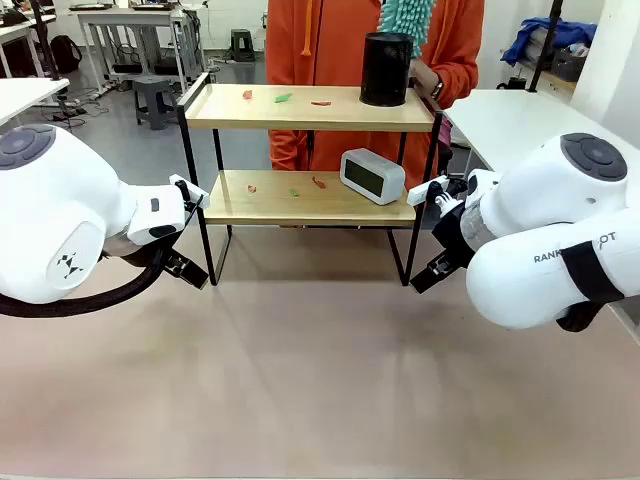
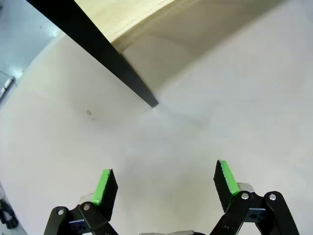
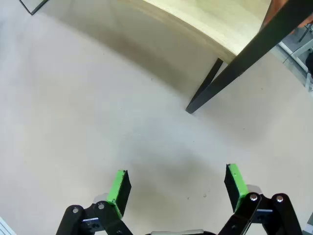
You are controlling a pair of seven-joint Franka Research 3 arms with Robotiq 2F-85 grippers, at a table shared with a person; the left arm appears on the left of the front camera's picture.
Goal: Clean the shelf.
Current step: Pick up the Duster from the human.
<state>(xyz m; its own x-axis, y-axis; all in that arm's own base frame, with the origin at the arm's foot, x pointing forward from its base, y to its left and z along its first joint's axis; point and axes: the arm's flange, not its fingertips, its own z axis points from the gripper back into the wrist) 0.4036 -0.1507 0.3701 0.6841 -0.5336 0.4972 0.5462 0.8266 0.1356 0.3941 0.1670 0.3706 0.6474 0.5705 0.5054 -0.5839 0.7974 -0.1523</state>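
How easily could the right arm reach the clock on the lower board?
Probably yes: the clock sits near the right end of the shelf, front unobstructed, and the right tool hangs open and empty beside that end. Its black leg stands close.

The right arm (image 1: 545, 285) carries grey lettering, partly covered, reading "RANK" and "OT", while the left arm (image 1: 60, 235) bears a small dark emblem.

The premises are assessed as a robotics laboratory or research workroom. Two white robot arms, the left arm (image 1: 70, 215) and the right arm (image 1: 555, 235), are stationed at a plain work table (image 1: 320, 390). Behind it, white benches (image 1: 130, 20) on metal frames, a grey stool (image 1: 155, 95), a backpack (image 1: 65, 50) and a bare grey floor (image 1: 140, 145) are recorded, as found in an open shared workspace.
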